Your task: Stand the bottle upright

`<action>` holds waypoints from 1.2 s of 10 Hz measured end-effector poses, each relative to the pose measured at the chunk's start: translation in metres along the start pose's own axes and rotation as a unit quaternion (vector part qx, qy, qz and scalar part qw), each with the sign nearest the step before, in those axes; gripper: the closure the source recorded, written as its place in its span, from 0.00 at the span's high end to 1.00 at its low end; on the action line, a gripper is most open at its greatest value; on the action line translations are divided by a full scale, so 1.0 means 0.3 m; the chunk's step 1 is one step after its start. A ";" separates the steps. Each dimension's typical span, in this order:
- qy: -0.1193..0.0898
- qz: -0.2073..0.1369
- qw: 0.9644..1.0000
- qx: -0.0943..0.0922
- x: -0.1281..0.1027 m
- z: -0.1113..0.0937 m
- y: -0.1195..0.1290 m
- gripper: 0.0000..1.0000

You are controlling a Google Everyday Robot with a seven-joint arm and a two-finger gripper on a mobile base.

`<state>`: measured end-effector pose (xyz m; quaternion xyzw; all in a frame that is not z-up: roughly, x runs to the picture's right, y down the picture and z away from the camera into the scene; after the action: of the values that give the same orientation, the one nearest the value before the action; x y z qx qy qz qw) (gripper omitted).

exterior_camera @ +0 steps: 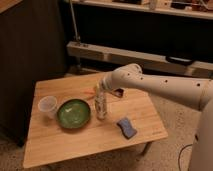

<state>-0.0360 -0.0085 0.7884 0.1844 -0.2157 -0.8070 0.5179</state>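
- Camera view: one white arm (160,90) reaches in from the right over a wooden table (75,145).
- End effector (99,91) sits at the top end of the bottle (101,109), fingers drawn in narrow. It looks closed at the bottle's top, not clamped around it, but the exact contact is hard to make out.
- Bottle is near the middle of the table, roughly vertical, with its base at or on the tabletop. I can't tell if the base is fully seated or slightly tilted.
- Green bowl (74,112) is just beside the bottle on its left, rim close to the bottle's base. Touching or apart: can't tell.
- Translucent cup (48,106) stands further left, beyond the bowl.
- Blue block (127,127) lies to the front-right of the bottle, apart from it.
- Judgement: the task looks close to done, with retreat remaining.
- Risk: a slim, tall bottle has a small footprint, so a nudge while it leans could tip it.
- Risk: fingers dragging on the cap or neck during pull-away could yank it over, most likely toward the bowl.
- Risk: a base resting on the bowl rim would leave it unstable.
- Risk: a sideways retreat of the arm could clip the bottle, so a straight-up exit seems safer.
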 end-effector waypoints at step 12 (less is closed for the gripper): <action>-0.009 -0.011 1.000 0.021 -0.049 0.012 -0.022 0.29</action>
<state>-0.0369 0.0078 0.7890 0.1905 -0.2349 -0.8097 0.5029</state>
